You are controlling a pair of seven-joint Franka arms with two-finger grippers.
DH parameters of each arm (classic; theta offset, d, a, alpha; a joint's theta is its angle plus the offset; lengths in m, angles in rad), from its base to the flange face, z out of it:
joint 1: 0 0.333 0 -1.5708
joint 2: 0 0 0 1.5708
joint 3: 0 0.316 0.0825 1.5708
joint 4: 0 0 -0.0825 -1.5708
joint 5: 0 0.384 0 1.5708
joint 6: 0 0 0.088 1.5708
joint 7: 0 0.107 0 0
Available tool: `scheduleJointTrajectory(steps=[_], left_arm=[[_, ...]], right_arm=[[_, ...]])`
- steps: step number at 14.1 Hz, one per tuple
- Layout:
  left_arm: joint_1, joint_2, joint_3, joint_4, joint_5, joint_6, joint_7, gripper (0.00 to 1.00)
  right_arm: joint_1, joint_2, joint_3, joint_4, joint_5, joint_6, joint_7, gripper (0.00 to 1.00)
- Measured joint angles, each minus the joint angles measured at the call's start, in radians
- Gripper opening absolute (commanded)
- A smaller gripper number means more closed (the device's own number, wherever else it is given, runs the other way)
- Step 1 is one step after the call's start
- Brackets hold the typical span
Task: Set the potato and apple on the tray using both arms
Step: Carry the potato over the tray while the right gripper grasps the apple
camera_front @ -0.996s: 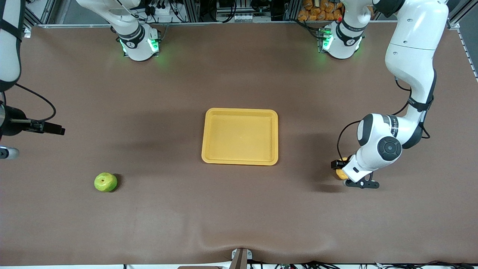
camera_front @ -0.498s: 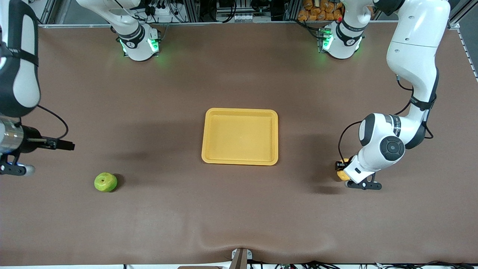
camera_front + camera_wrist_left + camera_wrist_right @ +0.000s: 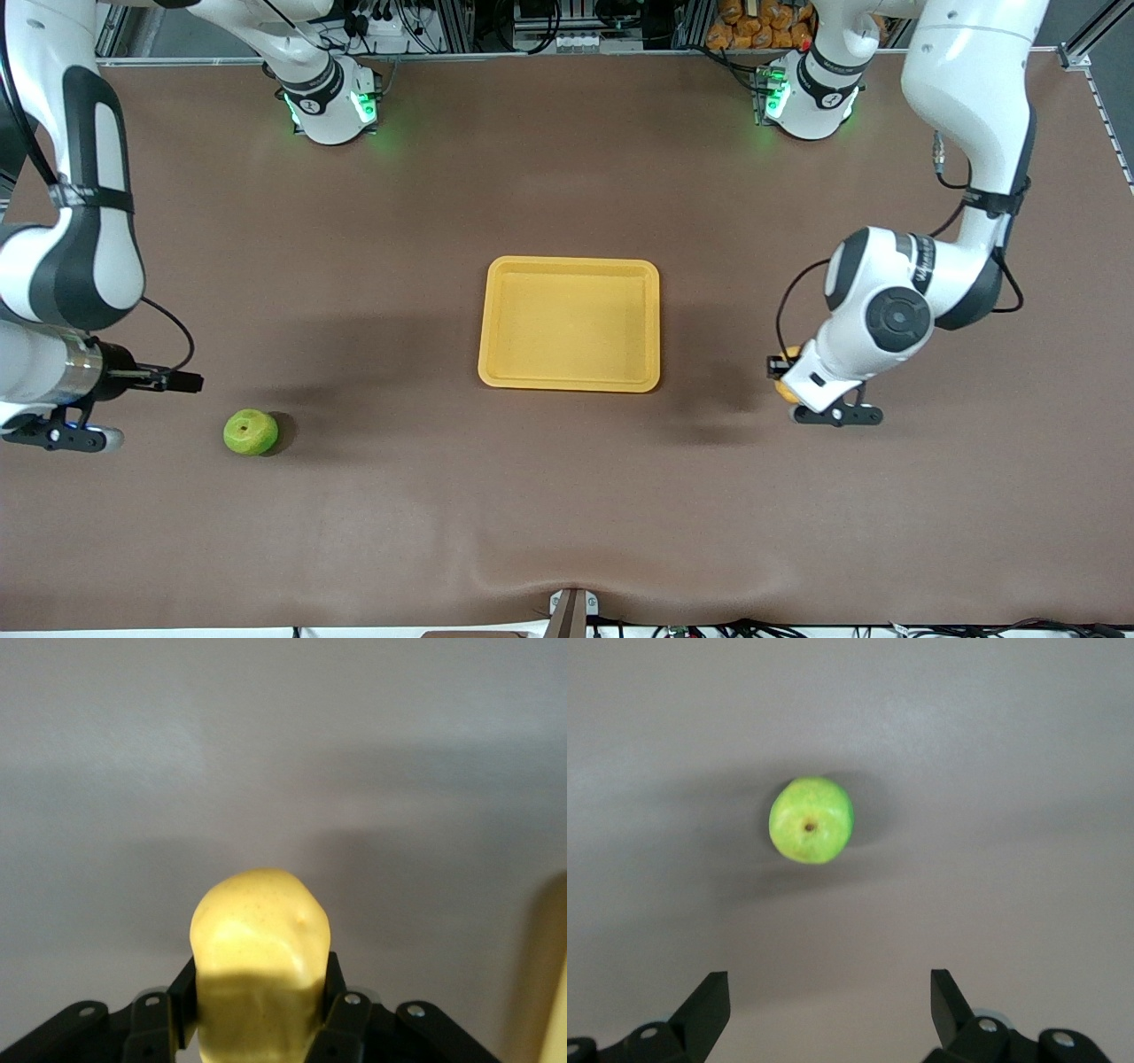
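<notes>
Potato (image 3: 259, 967) in left gripper (image 3: 259, 1019)

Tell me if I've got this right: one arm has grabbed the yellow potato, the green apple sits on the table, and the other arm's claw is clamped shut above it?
Nearly. The left gripper does hold the potato, and the apple does sit on the table. But the right gripper is open, not shut: the right wrist view shows its fingers spread wide, clear of the apple.
</notes>
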Motion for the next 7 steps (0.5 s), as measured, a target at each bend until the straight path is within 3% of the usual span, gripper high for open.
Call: scheduleJointTrajectory(steps=[7], left_arm=[[-0.194,-0.026,-0.001,0.004,0.002,-0.052,-0.243,0.0]], right_arm=[[0.0,0.107,0.001,0.0,0.024,0.144,0.0,1.0]])
